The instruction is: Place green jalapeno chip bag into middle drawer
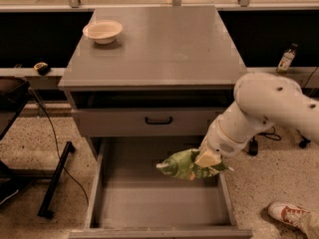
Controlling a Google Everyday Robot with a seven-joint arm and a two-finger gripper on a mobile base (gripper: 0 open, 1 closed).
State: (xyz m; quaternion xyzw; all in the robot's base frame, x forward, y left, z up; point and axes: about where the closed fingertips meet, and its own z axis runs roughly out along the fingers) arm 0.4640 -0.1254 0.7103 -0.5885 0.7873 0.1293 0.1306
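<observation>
The robot's arm [271, 103] was white, fat and round, like a thick smooth tube. Two small dark dots sat on its big rounded part. Lower down it got thinner, with a little patch of tiny holes. At its tip was the gripper [207, 159], a small pale yellow block. It was near the right edge of the open middle drawer [149, 203], its jaws pinching the green jalapeno chip bag [182, 164].
</observation>
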